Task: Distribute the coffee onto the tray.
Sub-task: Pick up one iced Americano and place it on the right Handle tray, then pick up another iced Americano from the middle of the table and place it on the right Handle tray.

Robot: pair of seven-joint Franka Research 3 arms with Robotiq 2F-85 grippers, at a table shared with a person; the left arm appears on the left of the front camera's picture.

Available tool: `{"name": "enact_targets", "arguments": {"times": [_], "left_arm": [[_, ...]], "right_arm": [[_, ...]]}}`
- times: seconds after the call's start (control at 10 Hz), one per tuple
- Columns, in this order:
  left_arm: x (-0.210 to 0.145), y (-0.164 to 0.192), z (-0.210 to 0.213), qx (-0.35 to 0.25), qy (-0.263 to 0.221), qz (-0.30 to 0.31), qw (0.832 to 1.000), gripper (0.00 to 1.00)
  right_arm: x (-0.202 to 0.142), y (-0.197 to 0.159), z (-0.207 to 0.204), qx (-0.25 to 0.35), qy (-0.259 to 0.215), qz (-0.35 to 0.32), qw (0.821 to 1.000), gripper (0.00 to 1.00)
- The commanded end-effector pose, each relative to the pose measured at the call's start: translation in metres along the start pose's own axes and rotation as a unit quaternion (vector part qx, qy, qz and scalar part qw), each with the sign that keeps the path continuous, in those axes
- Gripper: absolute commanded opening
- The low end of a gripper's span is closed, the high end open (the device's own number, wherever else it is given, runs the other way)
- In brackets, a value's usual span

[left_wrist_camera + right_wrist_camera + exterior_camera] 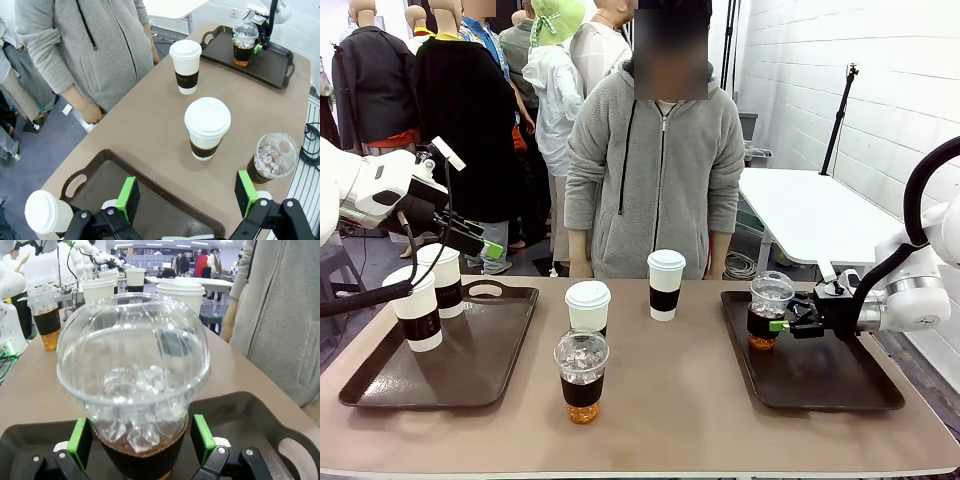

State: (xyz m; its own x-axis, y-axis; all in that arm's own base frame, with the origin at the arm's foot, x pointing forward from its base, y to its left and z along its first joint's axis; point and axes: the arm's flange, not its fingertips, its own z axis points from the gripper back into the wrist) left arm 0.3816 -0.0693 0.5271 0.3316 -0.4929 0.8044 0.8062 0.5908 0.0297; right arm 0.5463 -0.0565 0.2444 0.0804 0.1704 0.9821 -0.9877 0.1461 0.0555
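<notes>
Two white paper cups with black sleeves stand on the left brown tray. My left gripper hovers open above that tray, holding nothing. Two more paper cups and a clear dome-lidded iced coffee stand on the table's middle. The second iced coffee rests on the right tray, and my right gripper is open around its lower body, a green pad at each side.
A person in a grey hoodie stands at the far edge, hands down. In the left wrist view the middle cups sit between the left tray and the far tray. A white table stands behind.
</notes>
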Motion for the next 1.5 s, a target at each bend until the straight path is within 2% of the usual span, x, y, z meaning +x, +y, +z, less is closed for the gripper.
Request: {"name": "enact_targets", "arguments": {"times": [0.0, 0.6, 0.7, 0.8, 1.4], "left_arm": [[-0.003, 0.004, -0.001, -0.007, -0.004, -0.009, 1.000, 1.00], [-0.003, 0.004, -0.001, -0.007, -0.004, -0.009, 1.000, 1.00], [-0.003, 0.004, -0.001, -0.007, -0.004, -0.009, 1.000, 1.00], [-0.003, 0.004, -0.001, -0.007, -0.004, -0.009, 1.000, 1.00], [-0.003, 0.004, -0.001, -0.007, -0.004, -0.009, 1.000, 1.00]], "right_arm": [[-0.002, 0.009, 0.014, -0.014, 0.012, -0.016, 1.000, 1.00], [-0.011, 0.030, 0.054, -0.057, 0.016, -0.024, 0.998, 1.00], [0.006, 0.032, 0.034, -0.077, 0.101, 0.007, 0.992, 1.00], [-0.016, 0.020, 0.058, -0.055, 0.004, -0.026, 0.998, 1.00], [-0.016, 0.020, 0.058, -0.055, 0.004, -0.026, 0.998, 1.00]]}}
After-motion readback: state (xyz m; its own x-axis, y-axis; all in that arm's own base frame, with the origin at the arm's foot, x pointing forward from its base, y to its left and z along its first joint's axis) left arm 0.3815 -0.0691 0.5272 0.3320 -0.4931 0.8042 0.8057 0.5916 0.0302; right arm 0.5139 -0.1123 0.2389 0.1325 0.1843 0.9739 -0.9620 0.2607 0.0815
